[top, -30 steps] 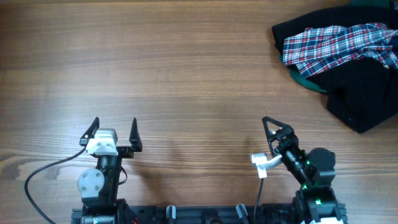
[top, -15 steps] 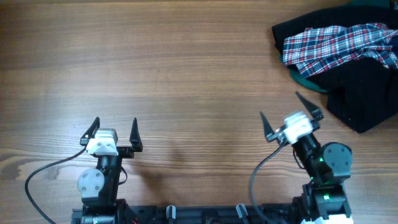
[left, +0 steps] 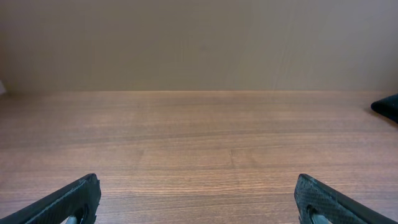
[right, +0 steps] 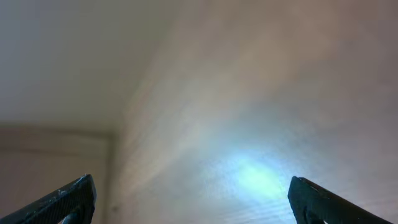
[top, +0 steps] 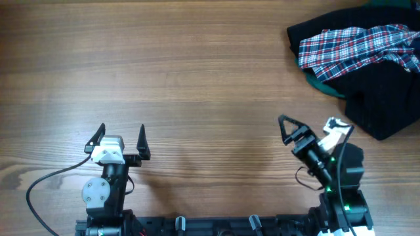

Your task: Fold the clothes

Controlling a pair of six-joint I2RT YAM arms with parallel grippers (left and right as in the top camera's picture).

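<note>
**Left hand** (top: 121, 131): released. The two dark fingers (top: 141, 137) stand wide apart with nothing between them. It sits at the near edge of the bench (top: 197, 65), left of centre, pointing straight away from the arm bases. In the left wrist view the left hand (left: 198, 193) shows only bare wood grain between its fingertips. At the far right edge of that view lies a small corner of dark cloth (left: 387, 106), well apart from the fingers.

**Right hand** (top: 289, 126): released, grasping nothing. It sits at the near edge, right of centre, rolled onto its side, so from overhead the fingers line up as one dark triangle aimed away and to the left. The right wrist view is tilted and blurred. The right hand (right: 191, 193) there has both fingertips spread to the lower corners, with pale wood and a bright patch of glare between them.

**Middle of the bench:** brown wood grain is all that shows.

**Far right corner:** the clothes (top: 354, 47), a red, white and navy plaid garment, lie crumpled and unfolded on top of a black garment (top: 387, 98) that spreads beneath and nearer. A strip of dark green fabric (top: 323, 84) shows just under the plaid's near-left edge. Neither hand touches the heap; the right hand is the nearer of the two but still apart from it.
</note>
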